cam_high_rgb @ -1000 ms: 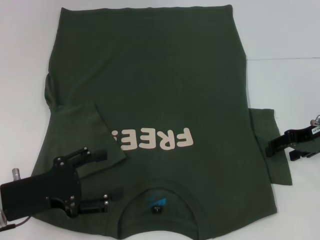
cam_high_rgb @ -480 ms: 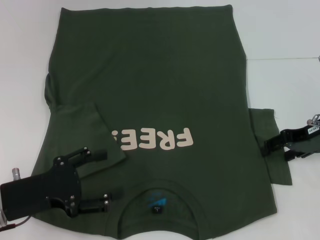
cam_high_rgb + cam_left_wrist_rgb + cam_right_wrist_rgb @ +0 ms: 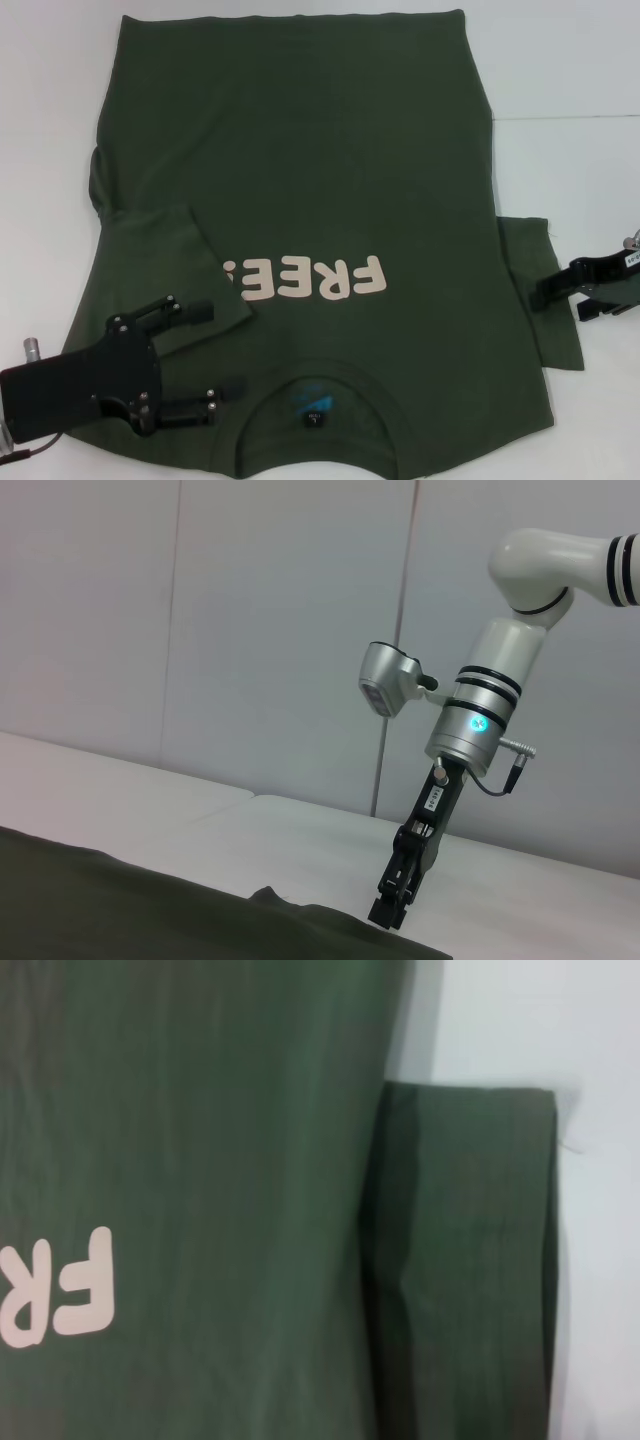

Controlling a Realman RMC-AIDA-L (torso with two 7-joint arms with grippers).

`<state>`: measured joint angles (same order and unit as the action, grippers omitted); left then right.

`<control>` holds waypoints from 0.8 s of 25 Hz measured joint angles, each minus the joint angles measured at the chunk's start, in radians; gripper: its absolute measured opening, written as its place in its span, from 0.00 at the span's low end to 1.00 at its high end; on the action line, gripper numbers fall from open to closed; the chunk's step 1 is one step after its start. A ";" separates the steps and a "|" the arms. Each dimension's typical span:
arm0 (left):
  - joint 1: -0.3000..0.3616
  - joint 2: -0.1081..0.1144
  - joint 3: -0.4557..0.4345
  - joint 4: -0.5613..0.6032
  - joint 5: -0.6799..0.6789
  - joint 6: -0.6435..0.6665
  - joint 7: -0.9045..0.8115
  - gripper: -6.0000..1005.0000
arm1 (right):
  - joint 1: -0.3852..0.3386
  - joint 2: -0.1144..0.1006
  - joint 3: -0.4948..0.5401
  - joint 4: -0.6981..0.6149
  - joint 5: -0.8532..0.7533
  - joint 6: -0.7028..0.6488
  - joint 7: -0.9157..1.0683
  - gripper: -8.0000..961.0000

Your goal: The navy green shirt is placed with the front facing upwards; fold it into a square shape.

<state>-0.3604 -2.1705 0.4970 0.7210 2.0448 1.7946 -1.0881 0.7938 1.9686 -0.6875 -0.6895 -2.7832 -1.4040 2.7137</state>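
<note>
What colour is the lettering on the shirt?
Cream lettering on the navy green shirt; clearest in the head view.

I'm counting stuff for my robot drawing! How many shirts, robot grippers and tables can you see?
Navy green shirt: 1
Grippers: 2, the left gripper, jaws open over the shirt, and the right gripper at the spread-out sleeve
White table: 1
Total: 4

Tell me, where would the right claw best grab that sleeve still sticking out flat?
Probably the sleeve's outer hem, approached from the robot's right, where the right gripper already is. That edge lies flat and free on the table, so it can fold inward across the navy green shirt.
</note>
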 joint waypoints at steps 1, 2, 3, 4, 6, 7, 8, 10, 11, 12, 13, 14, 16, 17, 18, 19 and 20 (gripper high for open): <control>0.000 0.000 0.000 0.000 0.000 0.000 -0.001 0.94 | -0.001 0.000 -0.004 -0.002 0.000 0.001 -0.001 0.81; 0.001 0.000 0.000 0.000 0.000 0.000 -0.001 0.94 | -0.002 0.000 -0.009 -0.002 0.000 0.003 -0.002 0.81; 0.001 0.000 0.000 0.000 0.000 0.000 -0.002 0.94 | -0.002 0.000 -0.015 -0.002 0.000 0.007 -0.003 0.81; 0.001 0.000 0.000 0.000 0.000 0.000 -0.002 0.94 | -0.003 0.000 -0.018 -0.001 0.000 0.009 -0.003 0.81; 0.001 0.000 0.000 0.000 0.000 0.001 -0.003 0.94 | -0.003 0.000 -0.021 0.002 0.000 0.013 -0.005 0.81; 0.001 0.000 0.000 -0.001 0.000 0.001 -0.003 0.94 | -0.003 0.002 -0.021 0.002 0.000 0.015 -0.007 0.81; 0.001 0.000 0.000 -0.001 0.000 0.001 -0.003 0.94 | -0.003 0.003 -0.021 0.003 0.000 0.017 -0.008 0.81; 0.000 0.000 0.000 -0.002 0.000 0.001 -0.004 0.94 | -0.003 0.004 -0.021 0.003 0.001 0.019 -0.009 0.81; 0.000 0.000 0.000 -0.002 0.000 0.001 -0.004 0.94 | -0.003 0.004 -0.021 0.003 0.002 0.020 -0.010 0.81; -0.001 0.000 0.000 -0.002 0.000 0.001 -0.004 0.94 | -0.002 0.004 -0.021 0.003 0.003 0.020 -0.010 0.81; -0.001 0.000 0.000 -0.002 0.000 0.002 -0.004 0.94 | -0.002 0.005 -0.021 0.003 0.003 0.020 -0.010 0.81; -0.001 0.000 0.000 -0.002 0.000 0.002 -0.004 0.94 | -0.002 0.006 -0.021 0.003 0.004 0.021 -0.010 0.81; -0.002 0.000 0.000 -0.002 0.000 0.002 -0.004 0.94 | -0.002 0.007 -0.021 0.003 0.005 0.022 -0.010 0.81; -0.002 0.000 0.000 -0.002 0.000 0.002 -0.004 0.94 | -0.002 0.007 -0.021 0.003 0.005 0.022 -0.009 0.81; -0.002 0.000 0.000 -0.002 0.000 0.002 -0.004 0.94 | -0.002 0.008 -0.021 0.003 0.005 0.022 -0.009 0.81; -0.003 0.000 0.000 -0.002 0.000 0.002 -0.004 0.94 | -0.002 0.008 -0.021 0.002 0.005 0.022 -0.009 0.81; -0.003 0.000 0.000 -0.002 0.000 0.002 -0.004 0.94 | -0.002 0.008 -0.021 0.002 0.005 0.022 -0.009 0.81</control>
<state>-0.3630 -2.1705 0.4970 0.7193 2.0448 1.7963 -1.0922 0.7920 1.9771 -0.7087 -0.6870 -2.7783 -1.3820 2.7042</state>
